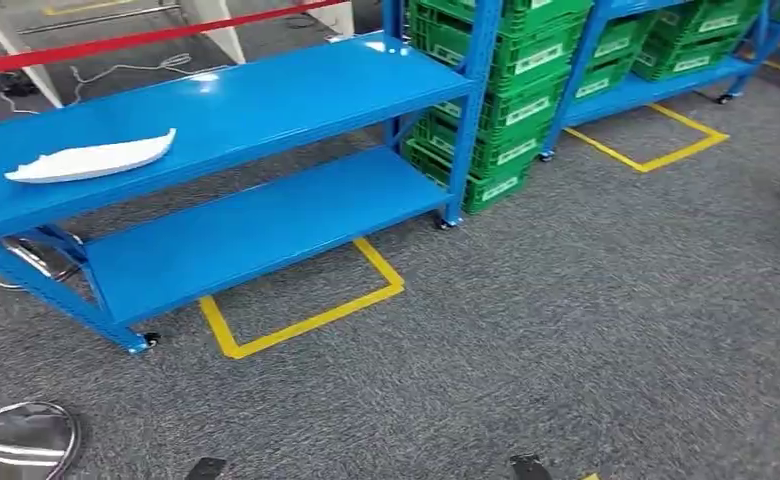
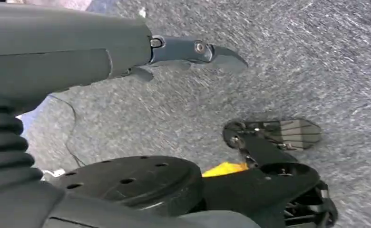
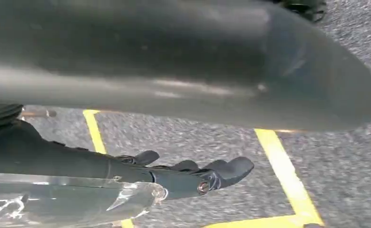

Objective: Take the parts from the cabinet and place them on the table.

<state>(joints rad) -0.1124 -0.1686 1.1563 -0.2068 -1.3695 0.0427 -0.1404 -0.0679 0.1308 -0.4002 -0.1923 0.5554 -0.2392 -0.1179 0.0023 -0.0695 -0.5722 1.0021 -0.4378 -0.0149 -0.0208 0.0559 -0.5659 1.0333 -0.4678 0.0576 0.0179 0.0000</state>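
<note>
Grey carpet floor (image 1: 566, 330) with yellow tape squares (image 1: 306, 300); blue metal shelf table (image 1: 216, 110) bears a long white plastic part (image 1: 91, 160); stacked green plastic crates (image 1: 511, 90), contents hidden; left hand (image 2: 183, 52) and right hand (image 3: 193, 173) hang empty, fingers extended

We can see the green crates (image 1: 506, 90) only in part, because the top edge cuts them off and the words on their white labels are too small to read. The blue table (image 1: 216, 110) runs off the left edge. Our right hand (image 3: 193, 173) is partly hidden behind a big blurry grey shape (image 3: 183, 61), and our left hand (image 2: 193, 50) shows just dark fingers.
</note>
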